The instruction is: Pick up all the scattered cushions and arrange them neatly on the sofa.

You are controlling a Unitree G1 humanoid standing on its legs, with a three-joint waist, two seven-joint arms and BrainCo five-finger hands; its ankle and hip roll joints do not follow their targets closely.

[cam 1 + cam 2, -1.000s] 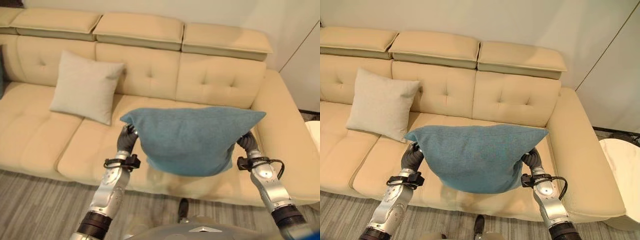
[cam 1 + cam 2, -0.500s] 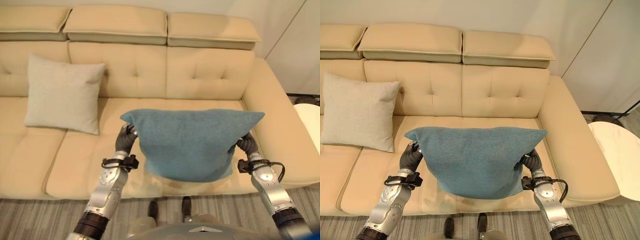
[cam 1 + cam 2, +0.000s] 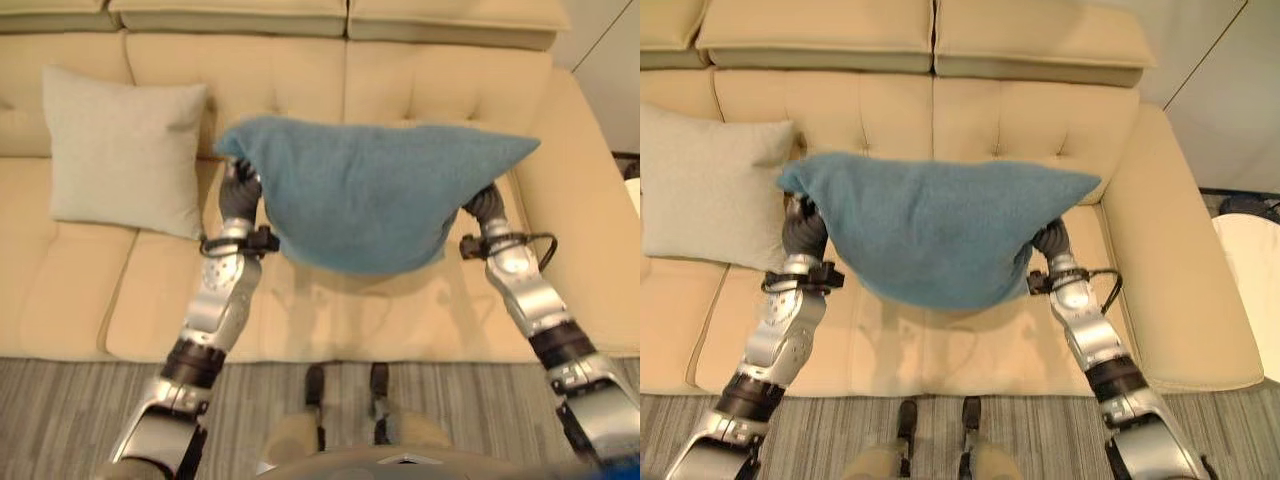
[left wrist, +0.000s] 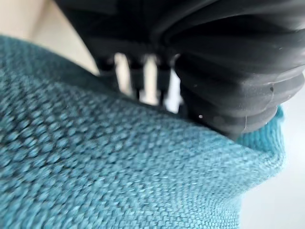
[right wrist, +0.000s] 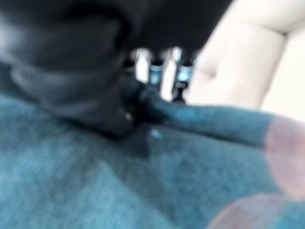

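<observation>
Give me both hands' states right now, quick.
Left hand: at the teal cushion's left corner, gripping it and holding it up above the sofa.
Right hand: at the cushion's right corner, likewise gripping it.

Soft even light, right wrist view blurred (pinkish glare)

Super close up here: the left hand [image 4: 224,62] has its dark ribbed cover pressed right against a teal woven cushion [image 4: 109,176], fingers [image 4: 138,76] poking past the cushion's edge. Pale sofa [image 4: 52,28] shows behind.
</observation>
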